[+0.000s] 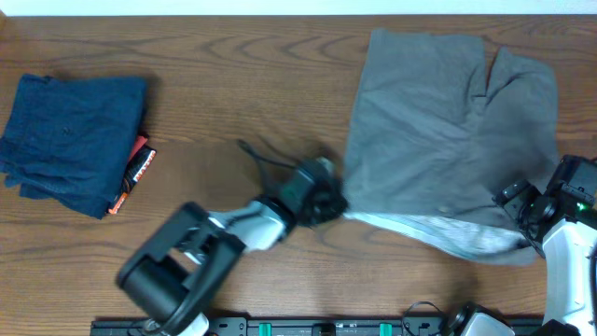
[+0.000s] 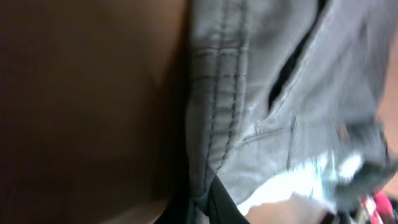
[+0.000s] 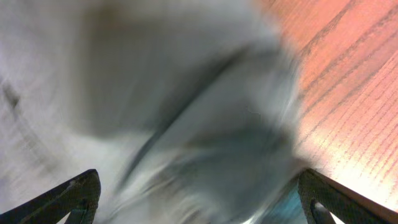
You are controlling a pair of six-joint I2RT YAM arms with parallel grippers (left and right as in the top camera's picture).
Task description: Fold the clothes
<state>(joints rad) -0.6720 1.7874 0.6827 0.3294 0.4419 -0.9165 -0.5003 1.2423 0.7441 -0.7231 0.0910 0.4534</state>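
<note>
The grey shorts (image 1: 438, 131) lie spread on the right of the table, legs toward the far edge. The pale waistband lining (image 1: 448, 235) is turned up along the near edge. My left gripper (image 1: 328, 203) is at the waistband's left corner. In the left wrist view its dark fingers (image 2: 208, 202) are shut on a fold of grey cloth (image 2: 261, 93) with a stitched seam and a pocket slit. My right gripper (image 1: 530, 224) is at the waistband's right corner. In the right wrist view its fingers (image 3: 199, 205) stand wide apart, with blurred grey cloth (image 3: 155, 93) between them.
A folded dark navy garment (image 1: 70, 140) with an orange tag (image 1: 138, 173) lies at the far left. The brown wooden table (image 1: 233, 84) shows between it and the shorts. A dark cable runs behind the left wrist.
</note>
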